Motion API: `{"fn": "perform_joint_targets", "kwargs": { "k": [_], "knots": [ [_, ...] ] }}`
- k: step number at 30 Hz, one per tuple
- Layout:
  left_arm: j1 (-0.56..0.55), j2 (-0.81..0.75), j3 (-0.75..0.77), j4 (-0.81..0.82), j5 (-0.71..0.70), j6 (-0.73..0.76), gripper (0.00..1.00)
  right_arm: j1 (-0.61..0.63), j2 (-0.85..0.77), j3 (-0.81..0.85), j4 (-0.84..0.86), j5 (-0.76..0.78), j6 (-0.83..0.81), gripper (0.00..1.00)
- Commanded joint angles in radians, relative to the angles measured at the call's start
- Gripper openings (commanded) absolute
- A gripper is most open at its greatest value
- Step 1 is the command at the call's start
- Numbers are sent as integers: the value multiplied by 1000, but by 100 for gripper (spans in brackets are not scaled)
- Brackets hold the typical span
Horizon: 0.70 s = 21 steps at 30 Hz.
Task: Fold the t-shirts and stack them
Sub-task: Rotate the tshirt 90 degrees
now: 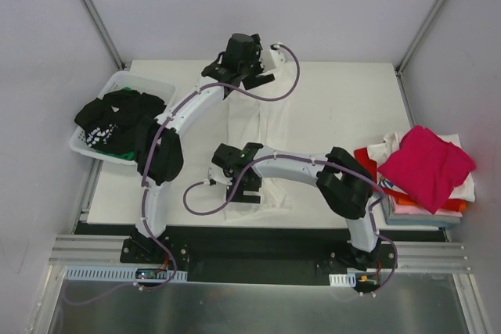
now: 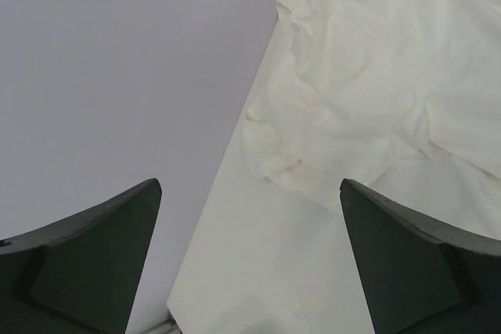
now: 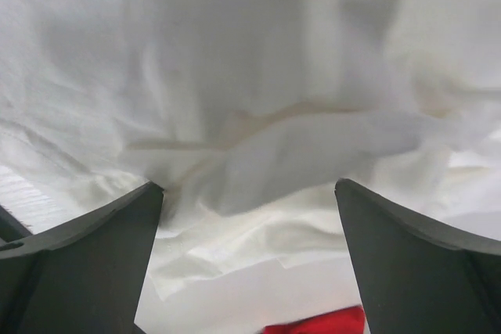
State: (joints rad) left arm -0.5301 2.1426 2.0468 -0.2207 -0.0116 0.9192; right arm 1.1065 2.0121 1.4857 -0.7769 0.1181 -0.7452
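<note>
Fingers (image 2: 94, 256) of the left hand (image 2: 250, 185) stand wide apart with nothing between them, hovering over the far edge of the white t-shirt (image 1: 266, 123), where a rumpled fold of cloth meets the bare worktop (image 1: 337, 99). The right hand (image 3: 249, 187) is likewise spread and empty, low over the near part of the same shirt, whose cloth lies in soft creases right under it. The shirt is laid out in the middle of the worktop, roughly spread but not flat. To the right sits a pile of other tees with a magenta t-shirt (image 1: 427, 166) loosely on top; to the left a black t-shirt (image 1: 117, 119) hangs out of the white basket (image 1: 160, 87). The step in hand looks to be the start of a fold on the white shirt. Next, each hand probably needs to drop onto an edge, pinch the cloth cleanly, and draw it taut before folding.
</note>
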Motion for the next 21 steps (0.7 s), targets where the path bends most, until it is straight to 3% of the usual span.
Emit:
{"fn": "perform_joint_targets", "kwargs": {
  "k": [1, 6, 21],
  "knots": [
    [-2, -191, -210, 33, -5, -98, 99, 7, -134, -1, 45, 167, -9, 96],
    [1, -309, -408, 87, -22, -89, 99, 38, -200, 19, 13, 198, -13, 96],
    [56, -409, -621, 98, -56, -141, 99, 62, -338, -91, -13, 187, -26, 96]
  ]
}}
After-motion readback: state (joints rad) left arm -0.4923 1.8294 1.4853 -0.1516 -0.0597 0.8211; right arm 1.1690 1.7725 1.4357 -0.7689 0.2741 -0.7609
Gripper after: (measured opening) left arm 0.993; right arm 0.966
